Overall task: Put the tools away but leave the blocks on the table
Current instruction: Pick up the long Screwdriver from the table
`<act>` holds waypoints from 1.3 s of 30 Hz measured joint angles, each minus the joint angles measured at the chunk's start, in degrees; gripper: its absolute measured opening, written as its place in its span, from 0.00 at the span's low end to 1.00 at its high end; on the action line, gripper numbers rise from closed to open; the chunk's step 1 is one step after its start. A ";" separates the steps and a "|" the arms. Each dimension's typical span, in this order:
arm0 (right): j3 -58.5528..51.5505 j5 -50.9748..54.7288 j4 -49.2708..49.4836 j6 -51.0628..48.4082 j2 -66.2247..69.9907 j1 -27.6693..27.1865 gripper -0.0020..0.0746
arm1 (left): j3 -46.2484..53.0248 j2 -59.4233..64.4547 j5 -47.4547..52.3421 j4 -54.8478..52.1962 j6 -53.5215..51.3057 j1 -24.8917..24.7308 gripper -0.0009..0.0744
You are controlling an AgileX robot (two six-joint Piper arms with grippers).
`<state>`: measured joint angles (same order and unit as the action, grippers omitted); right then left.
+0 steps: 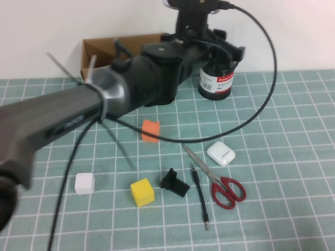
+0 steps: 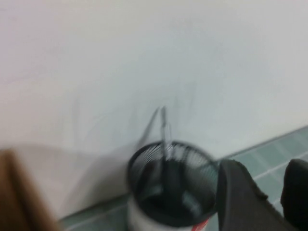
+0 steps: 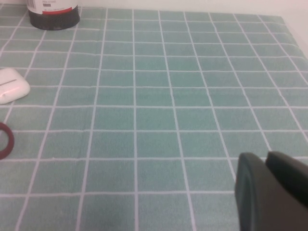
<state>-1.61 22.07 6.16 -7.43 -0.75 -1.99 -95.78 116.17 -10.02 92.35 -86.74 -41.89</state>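
Left arm reaches across to the table's 12 o'clock; left gripper [image 2: 262, 197] hangs above the black mesh holder cup with white label [image 1: 218, 78], fingers apart, nothing between them. A thick black-handled tool [image 2: 166, 168] stands upright inside the cup. Right gripper [image 3: 269, 190] sits low over bare teal-green gridded table [image 1: 293, 136] at about 4 o'clock, fingers pressed together, empty.

Steel scissors with red handles [image 1: 222, 183] lie at 5 o'clock, a thin black pen-like screwdriver [image 1: 200, 196] just beside them. White rounded glossy case [image 1: 221, 153] near the scissor blades. Small black angular bracket [image 1: 174, 182] at centre-front. Yellow cube [image 1: 142, 192] at 6, white cube [image 1: 84, 183] at 7, orange cube [image 1: 150, 130] mid-table. Brown cardboard box [image 1: 97, 49] at 11.
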 joint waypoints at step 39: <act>0.00 0.00 0.00 0.00 0.00 0.00 0.02 | 11.67 -9.82 60.36 -80.80 85.98 -6.67 0.24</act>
<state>-1.61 22.07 6.16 -7.43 -0.75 -1.99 -84.11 106.36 50.33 11.55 -0.76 -48.56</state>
